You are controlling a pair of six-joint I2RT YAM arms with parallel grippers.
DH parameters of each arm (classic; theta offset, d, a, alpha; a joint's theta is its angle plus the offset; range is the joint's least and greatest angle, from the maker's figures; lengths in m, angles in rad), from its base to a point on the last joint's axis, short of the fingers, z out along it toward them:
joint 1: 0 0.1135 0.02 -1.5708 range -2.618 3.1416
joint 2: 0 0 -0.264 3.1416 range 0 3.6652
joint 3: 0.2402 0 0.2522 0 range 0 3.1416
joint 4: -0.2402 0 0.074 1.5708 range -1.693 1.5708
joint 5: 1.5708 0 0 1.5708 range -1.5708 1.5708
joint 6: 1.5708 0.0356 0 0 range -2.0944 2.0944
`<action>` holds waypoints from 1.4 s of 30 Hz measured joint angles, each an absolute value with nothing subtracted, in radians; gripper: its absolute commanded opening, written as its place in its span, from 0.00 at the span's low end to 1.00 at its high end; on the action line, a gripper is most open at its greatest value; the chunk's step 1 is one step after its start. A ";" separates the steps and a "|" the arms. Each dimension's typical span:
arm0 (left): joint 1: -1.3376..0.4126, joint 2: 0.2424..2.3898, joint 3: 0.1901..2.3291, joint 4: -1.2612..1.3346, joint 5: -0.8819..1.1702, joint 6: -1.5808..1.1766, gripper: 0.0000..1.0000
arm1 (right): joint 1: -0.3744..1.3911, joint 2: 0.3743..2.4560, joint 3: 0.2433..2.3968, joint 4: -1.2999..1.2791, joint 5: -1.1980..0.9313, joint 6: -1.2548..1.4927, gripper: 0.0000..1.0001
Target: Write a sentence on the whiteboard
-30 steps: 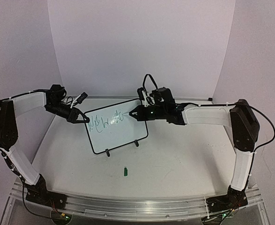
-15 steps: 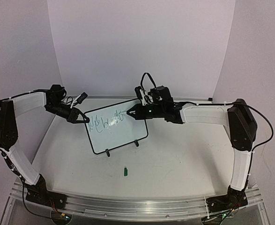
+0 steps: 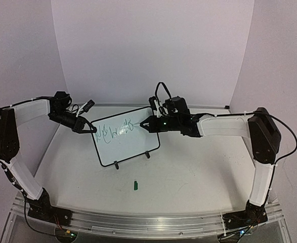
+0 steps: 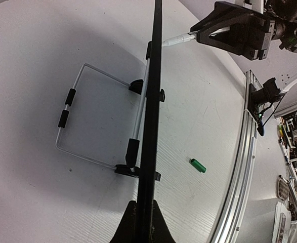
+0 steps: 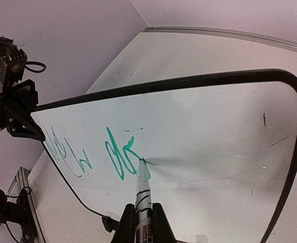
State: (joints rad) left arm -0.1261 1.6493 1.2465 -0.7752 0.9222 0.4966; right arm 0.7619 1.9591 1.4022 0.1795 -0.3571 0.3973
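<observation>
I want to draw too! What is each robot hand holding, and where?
The right gripper holds a marker by its barrel, tip on the whiteboard. The left gripper pinches the whiteboard's black frame at its edge.

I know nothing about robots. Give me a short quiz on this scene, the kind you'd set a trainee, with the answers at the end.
1. True or false: the left tool is shut on the edge of the whiteboard.
2. What does the right tool hold? A) an eraser B) a marker C) nothing
3. Fill in: the sentence on the whiteboard is written in ___ ink.

Key: 1 true; 2 B; 3 green.
</observation>
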 measured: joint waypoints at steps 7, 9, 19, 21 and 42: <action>-0.126 1.649 1.246 -0.776 0.922 0.498 0.00 | 0.762 1.909 1.357 0.196 -0.355 0.402 0.00; -0.126 1.649 1.246 -0.776 0.922 0.498 0.00 | 0.762 1.903 1.357 0.207 -0.350 0.403 0.00; -0.126 1.649 1.246 -0.776 0.921 0.498 0.00 | 0.761 1.908 1.370 0.216 -0.325 0.416 0.00; -0.126 1.649 1.246 -0.776 0.921 0.498 0.00 | 0.758 1.916 1.381 0.216 -0.324 0.417 0.00; -0.126 1.649 1.246 -0.776 0.921 0.498 0.00 | 0.757 1.955 1.378 0.189 -0.357 0.413 0.00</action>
